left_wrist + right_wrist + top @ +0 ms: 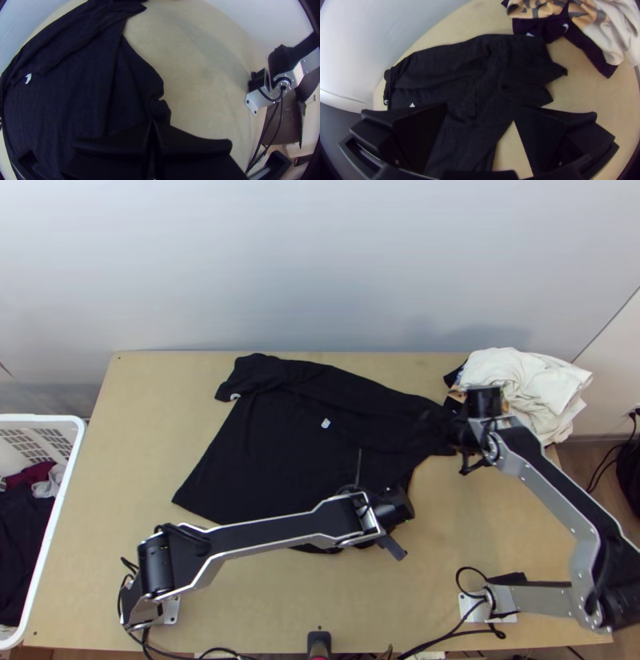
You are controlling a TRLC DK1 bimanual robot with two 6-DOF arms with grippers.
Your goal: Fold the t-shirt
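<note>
Jaws, left gripper point(382, 504): clenched; hold unclear.
Jaws, right gripper point(462, 432): parted, above shirt point(272, 456).
Shirt: spread, far side rumpled.

This looks like a robotics lab: two robot arms point(272, 536) stand bolted to a wooden counter point(128, 564), loose cables point(456, 634) along its near edge.

You've got a plain pale blue-grey wall point(320, 260) behind the light wood bench point(480, 540), far edge close to it. Soft shadows low on the wall. On your right: brown floor point(578, 460), skirting point(602, 438) along the wall's foot.
</note>
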